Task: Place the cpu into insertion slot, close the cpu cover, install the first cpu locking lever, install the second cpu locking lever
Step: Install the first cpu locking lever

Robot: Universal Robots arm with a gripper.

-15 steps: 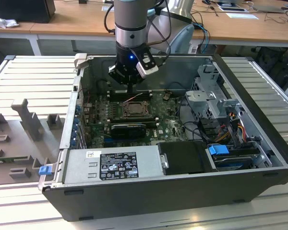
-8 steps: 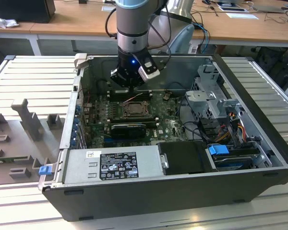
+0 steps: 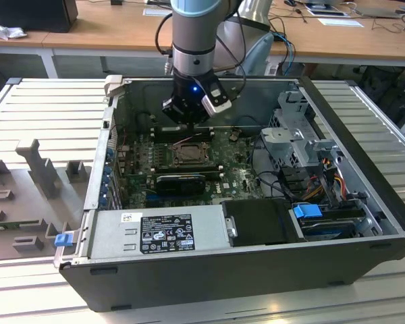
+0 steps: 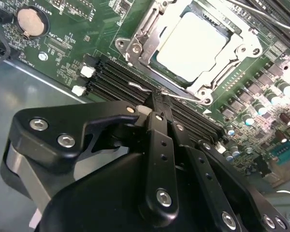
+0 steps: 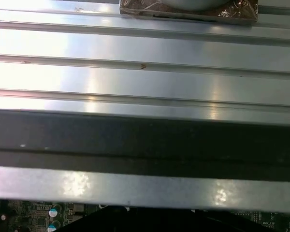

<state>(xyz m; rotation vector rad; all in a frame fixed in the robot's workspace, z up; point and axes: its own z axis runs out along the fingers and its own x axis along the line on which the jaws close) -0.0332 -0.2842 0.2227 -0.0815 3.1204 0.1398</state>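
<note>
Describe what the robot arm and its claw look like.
The arm is a grey cylinder with a light blue band at its joint and black cables draped beside it. A blue light glows above the claw, which is matte black, with linked fingers fastened by silver screws.

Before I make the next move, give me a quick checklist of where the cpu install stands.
1. cpu seated in the insertion slot: ok, its pale face lies flat inside the rim.
2. cpu cover closed: ok, the silvery frame lies down around the chip.
3. Locking lever on the side nearest the end effector latched: cannot tell; the thin wire runs along the socket's edge, right at the tip.
4. Lever on the far side latched: cannot tell.
5. End effector in position: ok, it sits low over the memory slots, next to the socket.
6. Arm inside the open case: ok in the exterior view.
</note>
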